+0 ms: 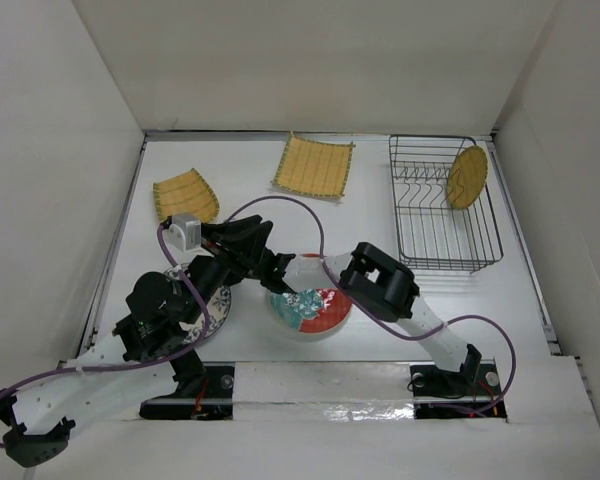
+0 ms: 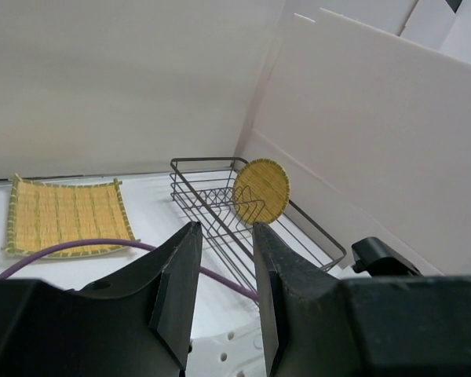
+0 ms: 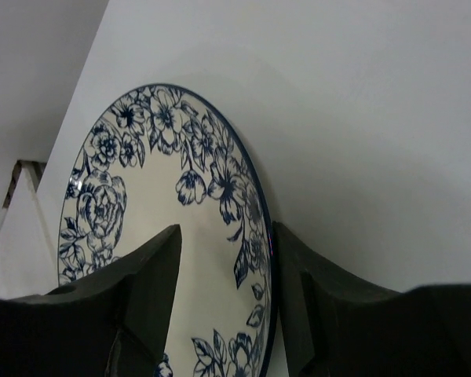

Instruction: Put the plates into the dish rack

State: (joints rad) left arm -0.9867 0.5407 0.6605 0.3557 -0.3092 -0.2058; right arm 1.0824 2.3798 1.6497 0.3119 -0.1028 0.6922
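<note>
The blue-and-white flowered round plate (image 1: 220,303) lies at the front left, mostly under my left arm. My right gripper (image 3: 226,228) is open, and the plate's (image 3: 141,204) rim shows between its fingers, close to the right one; I cannot tell if they touch. In the top view that gripper (image 1: 255,290) is hidden among the crossed arms. My left gripper (image 2: 226,225) is open and empty, pointing toward the black wire dish rack (image 2: 212,196). The red patterned plate (image 1: 315,310) lies front centre. The small round yellow plate (image 1: 467,177) stands upright in the rack (image 1: 445,205).
Two square yellow ribbed plates lie at the back, one at the left (image 1: 186,196) and one in the middle (image 1: 315,165). Purple cables (image 1: 310,215) loop over both arms. My arms cross above the front-centre table. White walls enclose the table on three sides.
</note>
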